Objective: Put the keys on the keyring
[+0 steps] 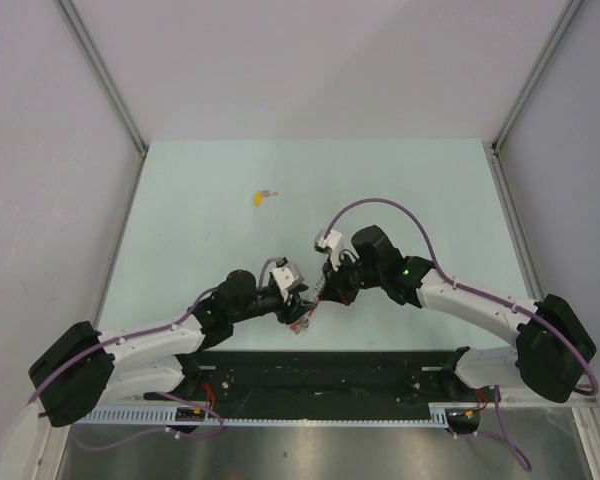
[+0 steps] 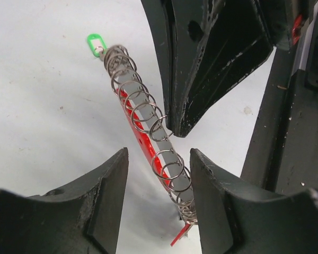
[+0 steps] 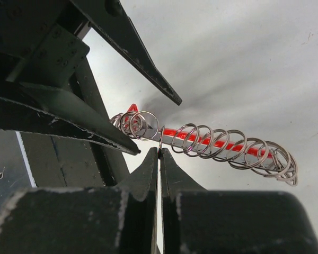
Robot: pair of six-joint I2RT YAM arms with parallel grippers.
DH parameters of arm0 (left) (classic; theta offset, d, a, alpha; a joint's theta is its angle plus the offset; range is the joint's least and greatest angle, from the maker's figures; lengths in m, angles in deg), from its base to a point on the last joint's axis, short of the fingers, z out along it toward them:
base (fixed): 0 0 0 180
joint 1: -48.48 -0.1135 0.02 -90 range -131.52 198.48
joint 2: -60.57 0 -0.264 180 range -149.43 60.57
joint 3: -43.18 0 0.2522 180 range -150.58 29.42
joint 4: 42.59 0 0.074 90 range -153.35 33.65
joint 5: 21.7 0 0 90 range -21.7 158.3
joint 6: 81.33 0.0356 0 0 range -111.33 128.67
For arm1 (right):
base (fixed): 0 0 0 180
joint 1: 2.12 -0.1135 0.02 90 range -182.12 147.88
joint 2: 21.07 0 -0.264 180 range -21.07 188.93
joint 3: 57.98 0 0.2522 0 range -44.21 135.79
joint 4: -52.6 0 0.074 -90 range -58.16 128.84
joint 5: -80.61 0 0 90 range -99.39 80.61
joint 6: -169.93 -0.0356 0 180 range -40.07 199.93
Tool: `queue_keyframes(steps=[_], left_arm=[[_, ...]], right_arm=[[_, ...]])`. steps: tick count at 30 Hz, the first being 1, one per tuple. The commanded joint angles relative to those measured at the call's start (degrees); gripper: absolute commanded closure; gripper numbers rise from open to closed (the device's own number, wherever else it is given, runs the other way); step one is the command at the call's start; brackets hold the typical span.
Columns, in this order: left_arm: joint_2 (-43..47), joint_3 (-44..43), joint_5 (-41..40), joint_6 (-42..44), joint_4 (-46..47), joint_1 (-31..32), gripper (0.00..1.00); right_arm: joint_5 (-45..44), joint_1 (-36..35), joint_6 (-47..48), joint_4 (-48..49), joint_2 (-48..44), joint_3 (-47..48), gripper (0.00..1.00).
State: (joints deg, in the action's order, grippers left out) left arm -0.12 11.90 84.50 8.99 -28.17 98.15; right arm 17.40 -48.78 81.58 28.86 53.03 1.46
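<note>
Right gripper [image 3: 159, 151] shut, tips seemingly pinching coil of keyring [image 2: 143, 114]; left gripper [image 2: 159, 156] half-open astride it. Green key [image 2: 95, 43] looks on; yellow key [image 1: 262, 195] needs fetching next.

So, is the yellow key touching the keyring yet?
Apart. The top view shows the yellow key lying alone on the table, far from the keyring.

The keyring [image 2: 148, 132] sits between the left tool [image 2: 158, 159] and the right tool [image 3: 159, 151], near the front of the desk [image 1: 400, 180]. One key [image 1: 261, 196] lies far behind.
</note>
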Motion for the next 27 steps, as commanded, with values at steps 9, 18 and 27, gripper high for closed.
queue_keyframes(steps=[9, 18, 27], left_arm=[[-3.03, -5.16, -4.77, 3.02, -3.93, 3.15, 0.56], [-1.46, -5.95, -14.44, 6.7, -5.25, 3.59, 0.91], [-1.63, -6.48, -16.12, 11.11, -1.56, 3.77, 0.89]], right_arm=[[0.63, 0.42, -3.05, 1.89, -3.0, 3.11, 1.0], [3.44, 1.57, -3.93, -4.77, -2.48, 4.42, 1.0], [11.44, 1.83, -6.57, -8.56, 3.23, 6.53, 1.0]])
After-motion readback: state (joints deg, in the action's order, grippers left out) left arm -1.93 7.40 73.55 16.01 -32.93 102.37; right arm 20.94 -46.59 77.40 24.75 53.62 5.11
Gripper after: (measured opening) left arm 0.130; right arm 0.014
